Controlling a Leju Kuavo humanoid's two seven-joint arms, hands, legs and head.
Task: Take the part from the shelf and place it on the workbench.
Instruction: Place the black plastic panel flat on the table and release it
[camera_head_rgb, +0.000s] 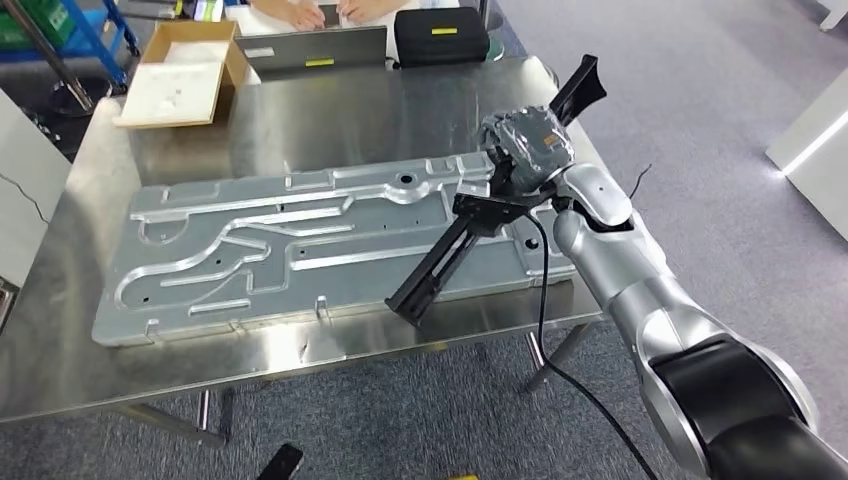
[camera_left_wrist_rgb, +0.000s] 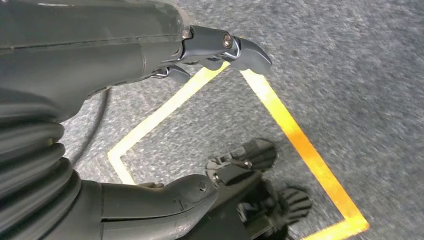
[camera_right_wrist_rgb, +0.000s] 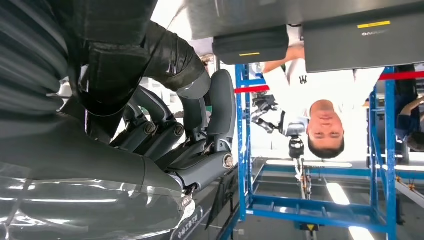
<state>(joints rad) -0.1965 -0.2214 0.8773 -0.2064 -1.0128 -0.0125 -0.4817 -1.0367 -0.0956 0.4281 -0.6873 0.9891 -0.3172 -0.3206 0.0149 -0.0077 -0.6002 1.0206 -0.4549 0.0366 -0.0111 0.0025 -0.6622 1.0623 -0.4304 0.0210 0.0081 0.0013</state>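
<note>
Gripping black part: right hand | steel workbench | grey carpet | left hand empty, fingers apart

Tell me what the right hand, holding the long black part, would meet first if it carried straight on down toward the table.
Probably the large machined metal plate: the right hand holds the black part slanted above it, lower end nearest. Depth is uncertain.

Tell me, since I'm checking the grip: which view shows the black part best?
The head view: the long black part shows whole, gripped by the right hand over the metal plate. In the right wrist view the fingers mostly hide it.
</note>
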